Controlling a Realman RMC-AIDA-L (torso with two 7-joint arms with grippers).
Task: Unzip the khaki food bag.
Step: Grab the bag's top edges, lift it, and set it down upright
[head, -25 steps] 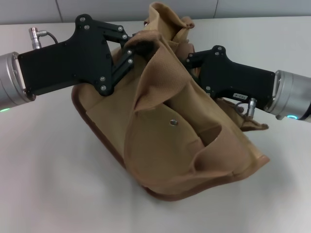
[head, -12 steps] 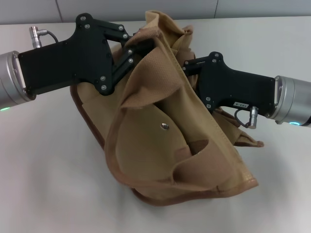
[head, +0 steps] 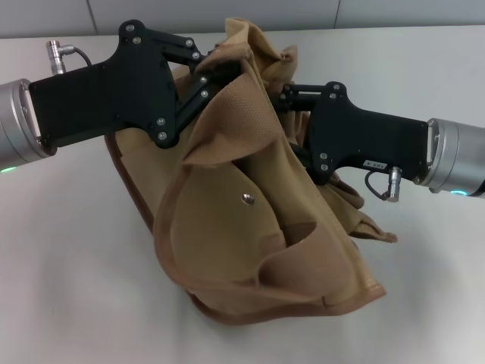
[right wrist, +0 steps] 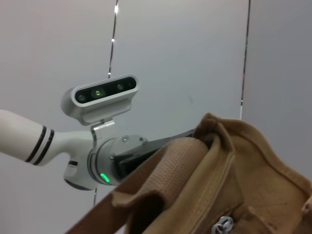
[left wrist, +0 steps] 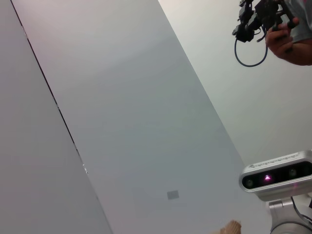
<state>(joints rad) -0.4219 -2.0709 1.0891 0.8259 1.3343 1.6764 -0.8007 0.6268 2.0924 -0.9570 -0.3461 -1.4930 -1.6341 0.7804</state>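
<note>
Head view shows one khaki food bag (head: 250, 220) slumped on the white counter (head: 68, 265), crumpled and tipped toward the camera, one metal snap (head: 246, 199) on its front pocket. Two arms meet at its top — the left tool (head: 220, 70) is clamped on a fold of the bag's upper edge, and the right tool (head: 284, 95) pushes into the fabric from the other side; whether it is apart or together I cannot tell.
</note>
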